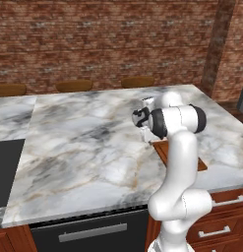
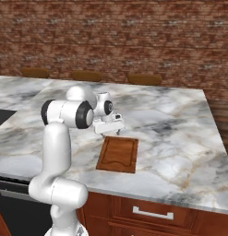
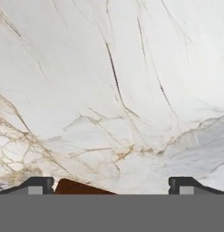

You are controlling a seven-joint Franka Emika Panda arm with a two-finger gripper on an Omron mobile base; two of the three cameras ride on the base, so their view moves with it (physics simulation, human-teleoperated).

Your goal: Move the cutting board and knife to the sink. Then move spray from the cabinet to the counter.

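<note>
I judged the step in hand to be reaching for the flat reddish-brown wooden cutting board (image 2: 117,154): descend squarely over one rim, straddling it. The end effector (image 2: 110,131) hung released, empty, just beyond the board's far edge, above the white-and-grey marble tabletop (image 2: 171,133).

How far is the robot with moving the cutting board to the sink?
Nothing looks done yet: the cutting board lies flat on the counter near its front edge. In hand: the open pincer hangs empty above the marble just beyond the board's far edge, whose corner shows by one fingertip in the hand view. Left: grasping the board, carrying it to the sink, then the knife and spray.
</note>
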